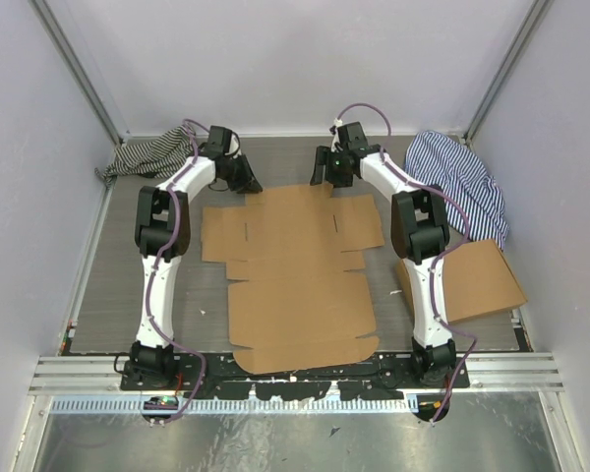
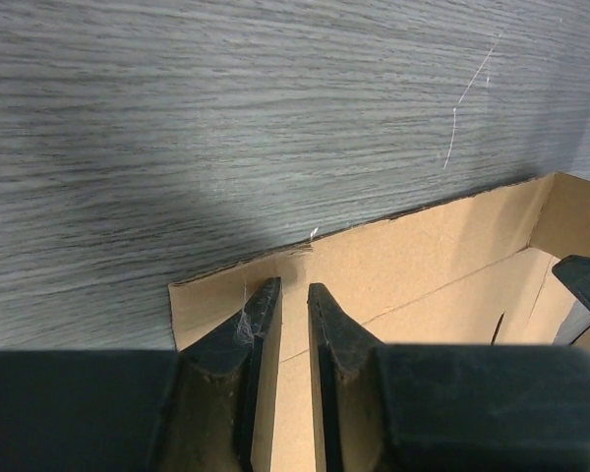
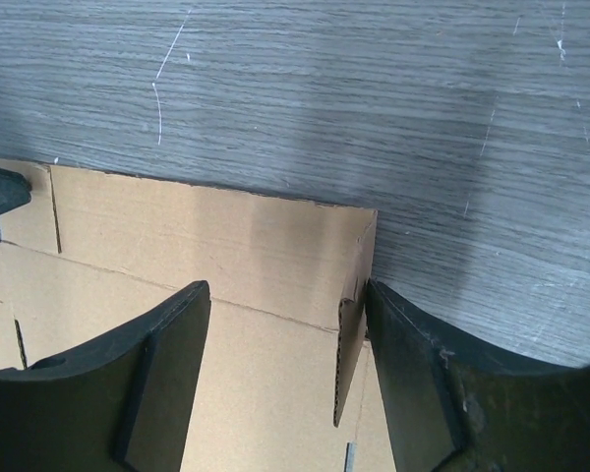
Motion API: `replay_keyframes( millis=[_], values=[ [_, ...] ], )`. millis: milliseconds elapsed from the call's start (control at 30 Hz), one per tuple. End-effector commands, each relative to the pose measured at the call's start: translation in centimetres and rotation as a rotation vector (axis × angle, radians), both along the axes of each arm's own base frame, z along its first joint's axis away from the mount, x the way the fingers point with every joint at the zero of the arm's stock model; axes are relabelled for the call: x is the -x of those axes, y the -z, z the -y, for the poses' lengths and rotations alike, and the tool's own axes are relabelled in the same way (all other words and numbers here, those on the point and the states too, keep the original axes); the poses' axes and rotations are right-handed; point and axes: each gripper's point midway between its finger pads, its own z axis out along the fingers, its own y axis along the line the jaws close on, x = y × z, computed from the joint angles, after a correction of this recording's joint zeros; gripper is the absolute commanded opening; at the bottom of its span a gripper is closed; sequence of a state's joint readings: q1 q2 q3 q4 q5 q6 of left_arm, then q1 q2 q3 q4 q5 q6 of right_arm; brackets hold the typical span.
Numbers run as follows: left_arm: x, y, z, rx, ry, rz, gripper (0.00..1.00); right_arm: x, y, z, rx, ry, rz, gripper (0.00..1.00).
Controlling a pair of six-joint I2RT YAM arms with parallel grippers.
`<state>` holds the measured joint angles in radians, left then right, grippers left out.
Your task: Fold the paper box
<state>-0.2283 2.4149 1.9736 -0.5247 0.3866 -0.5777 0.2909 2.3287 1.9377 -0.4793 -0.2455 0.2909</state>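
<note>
- The paper box point(image 1: 300, 285), still mostly a flat die-cut sheet, lies in the middle of the counter point(image 1: 118, 285), running from the near edge toward the far edge.
- Thin cardboard: probably light, stiff across its panels, bending readily at the scores; best taken at the flap corners.
- The left hand point(image 2: 293, 295) sits nearly closed at the far-left flap corner; whether it pinches cannot be told.
- The right hand point(image 3: 287, 287), released, straddles the far-right corner tab.
</note>
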Motion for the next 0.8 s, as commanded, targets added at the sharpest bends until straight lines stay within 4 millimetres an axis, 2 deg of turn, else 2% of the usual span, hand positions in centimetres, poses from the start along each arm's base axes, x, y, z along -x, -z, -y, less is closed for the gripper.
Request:
replay_keyframes(
  millis=[0,467,600,767],
  values=[
    [0.8,2.0,-0.5,-0.043,0.004,-0.061,0.24,-1.3,-5.9,-0.7,-0.037,-0.004,0.123,0.7],
    [0.9,1.7,-0.6,-0.05,0.007,-0.057,0.23,0.4,-8.0,-2.5,-0.046,-0.045,0.136,0.69],
    [1.0,1.9,-0.4,-0.045,0.011,-0.063,0.23,0.2,-7.1,-3.0,-0.051,-0.055,0.12,0.69],
    [1.2,2.2,-0.5,-0.049,0.012,-0.071,0.23,0.0,-4.0,-3.6,-0.06,-0.059,0.052,0.69]
  ],
)
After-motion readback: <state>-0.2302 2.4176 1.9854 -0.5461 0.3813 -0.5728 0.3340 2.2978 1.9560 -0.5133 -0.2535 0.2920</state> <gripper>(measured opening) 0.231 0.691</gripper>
